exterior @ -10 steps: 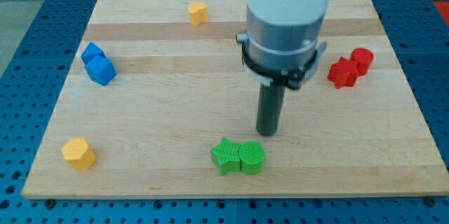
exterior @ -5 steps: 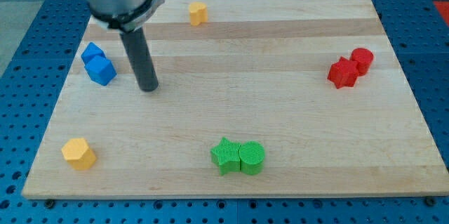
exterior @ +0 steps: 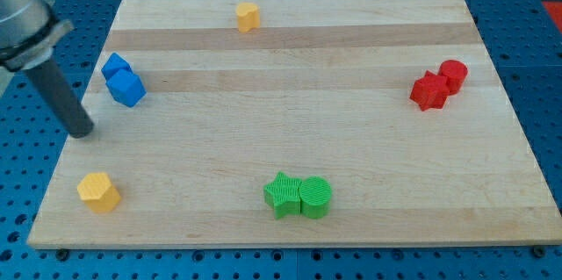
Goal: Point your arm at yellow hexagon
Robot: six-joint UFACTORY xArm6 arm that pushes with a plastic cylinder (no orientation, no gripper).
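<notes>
Camera view, tip shifted left, above yellow hexagon

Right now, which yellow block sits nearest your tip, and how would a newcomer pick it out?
Start at the wooden board and go to its corner at the view's bottom left. The yellow block sits there alone, just below my tip. The only other yellow block lies far off at the view's top edge, and the blue blocks beside my tip differ in colour.

- my tip: dark grey rod
- yellow hexagon, below my tip: orange-yellow
- blue blocks, up and right of it: bright blue
- green blocks, far right: ribbed green
- red blocks, farthest right: red
- board: pale wood, banded
</notes>
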